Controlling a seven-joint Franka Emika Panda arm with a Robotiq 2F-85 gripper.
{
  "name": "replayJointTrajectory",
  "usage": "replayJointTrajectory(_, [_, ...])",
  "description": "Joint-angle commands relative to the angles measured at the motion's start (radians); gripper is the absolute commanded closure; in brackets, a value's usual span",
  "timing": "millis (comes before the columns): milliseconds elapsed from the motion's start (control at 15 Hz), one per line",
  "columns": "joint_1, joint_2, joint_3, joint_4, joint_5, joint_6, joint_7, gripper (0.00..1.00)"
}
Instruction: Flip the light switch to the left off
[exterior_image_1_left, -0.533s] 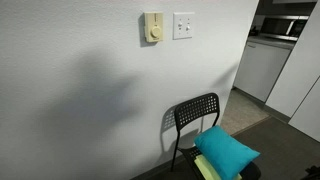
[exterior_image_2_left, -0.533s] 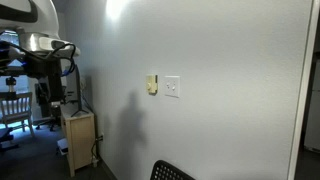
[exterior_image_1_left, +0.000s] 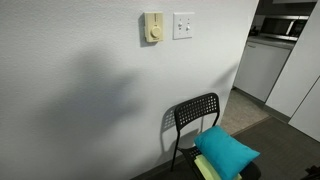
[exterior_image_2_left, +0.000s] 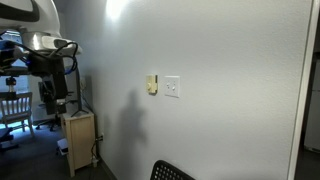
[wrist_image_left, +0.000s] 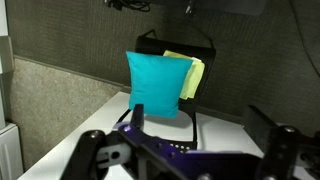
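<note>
The white double wall plate (exterior_image_1_left: 183, 25) hangs high on the white wall, and the light switch (exterior_image_1_left: 179, 25) is its left toggle. It also shows in an exterior view (exterior_image_2_left: 169, 87). Its position is too small to read. A cream-yellow plate with a round knob (exterior_image_1_left: 152, 28) hangs just left of it. My arm (exterior_image_2_left: 45, 55) stands far from the wall. In the wrist view my gripper (wrist_image_left: 200, 125) is open and empty. That view faces the chair, and the switch is out of it.
A black chair (exterior_image_1_left: 195, 115) with a teal cushion (exterior_image_1_left: 225, 150) and a yellow-green cloth (wrist_image_left: 193, 75) stands against the wall below the switches. A wooden cabinet (exterior_image_2_left: 78, 135) stands by the wall near the arm. White kitchen cabinets (exterior_image_1_left: 265, 65) are past the wall's end.
The arm has shifted slightly and its shadow on the wall has spread a little. The switch plate and chair are unchanged.
</note>
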Motion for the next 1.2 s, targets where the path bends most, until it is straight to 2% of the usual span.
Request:
replayJointTrajectory(0, [-0.015, 0.088, 0.012, 0.052, -0.094, 0.074, -0.041, 0.0])
replayJointTrajectory(200, [-0.011, 0.16, 0.007, 0.092, -0.205, 0.139, -0.099, 0.0])
replayJointTrajectory(400, [0.008, 0.235, -0.022, 0.14, -0.266, 0.217, -0.192, 0.0])
replayJointTrajectory(600, [0.021, 0.269, -0.054, 0.18, -0.248, 0.294, -0.275, 0.0])
replayJointTrajectory(667, [0.016, 0.234, -0.034, 0.14, -0.25, 0.266, -0.218, 0.0])
replayJointTrajectory(1133, [0.019, 0.255, -0.046, 0.169, -0.247, 0.266, -0.248, 0.0])
